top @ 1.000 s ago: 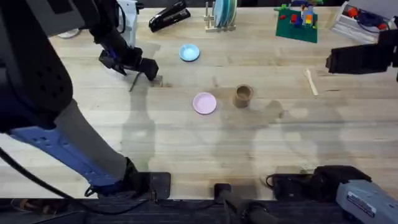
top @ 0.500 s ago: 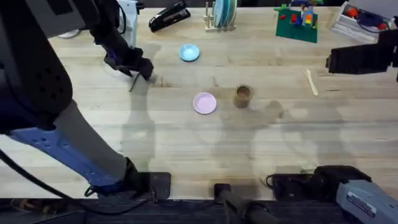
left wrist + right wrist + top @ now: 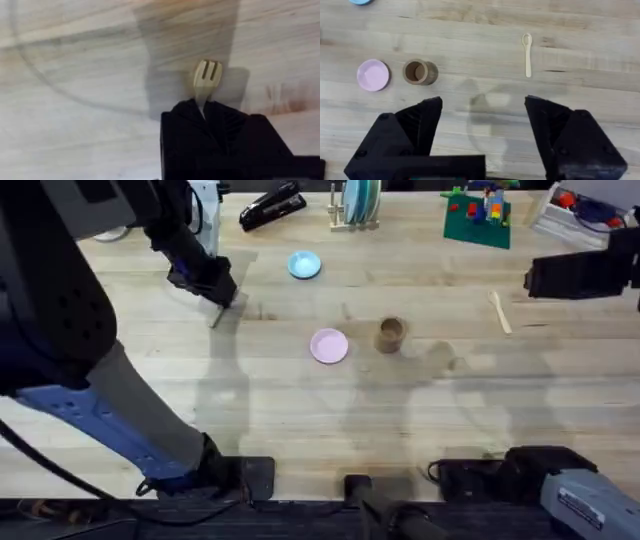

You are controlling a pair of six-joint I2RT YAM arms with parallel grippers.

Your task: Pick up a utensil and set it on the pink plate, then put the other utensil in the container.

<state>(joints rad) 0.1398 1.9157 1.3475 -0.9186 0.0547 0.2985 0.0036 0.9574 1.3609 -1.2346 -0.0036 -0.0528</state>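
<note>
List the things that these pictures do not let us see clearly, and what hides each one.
- Fork handle: in the left wrist view the left gripper covers it, leaving the tines visible.
- Fork in the overhead view: mostly under the left gripper, so whether it is lifted is unclear.
- Container inside: too small and shadowed in the right wrist view.
- Right gripper, open: its arm looks dark and blurred in the overhead view.

A lab bench: wooden table (image 3: 300,410), stapler (image 3: 272,205), toy bricks (image 3: 478,210), parts bin (image 3: 580,210).

Fork (image 3: 206,80) handle vanishes between the left gripper (image 3: 210,112) fingers, tines poking out; overhead, the fork is partly hidden under that gripper.
</note>
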